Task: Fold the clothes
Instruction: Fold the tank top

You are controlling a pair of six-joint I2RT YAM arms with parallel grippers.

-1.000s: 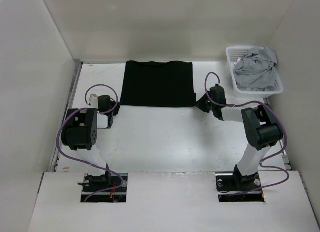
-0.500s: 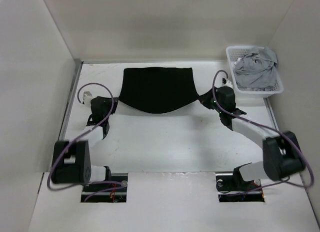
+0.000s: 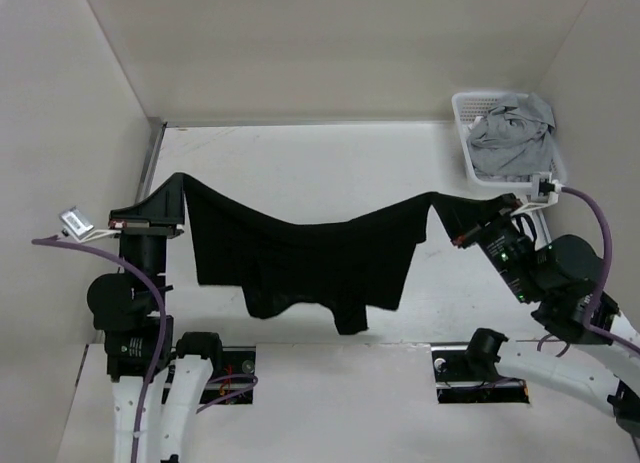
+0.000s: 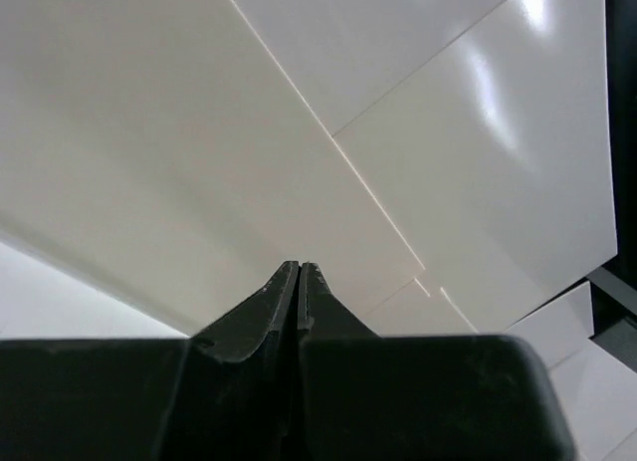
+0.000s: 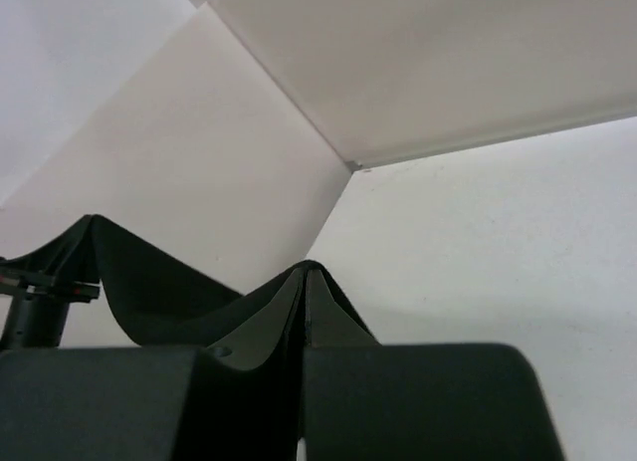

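Over the table: the clothes [image 3: 300,258] hang in mid-air, strung like a hammock between the two arms. The low part droops toward the near edge of the table [image 3: 330,153], and I can't tell from above whether the lowest flap touches it.
Left gripper [image 3: 172,201]: pinched tight on the shirt's left top corner, held up high. On its own wrist cam the fingers are pressed flat together, and the cloth between them is too thin to make out.
Right gripper [image 3: 460,221]: clamped on the opposite corner. Its wrist cam shows black fabric sweeping away from the tips toward the other side.
Shape of the cloth: top edge sags in the middle and the bottom edge is ragged, with one flap hanging lower than the rest. Looks like more than one layer, but it's all black so I can't count them.
Done so far: honestly not much that shows. It's up off the table by two corners, and there's no tidy finished fold lying anywhere.
Left to do: my guess is bring it down flat, or drape it over itself to make a crease, then square the edges and let go.
Bystanders: white basket [image 3: 462,133] in the far right corner with a light grey garment [image 3: 510,133] piled in it. Not part of this job as far as I can see.
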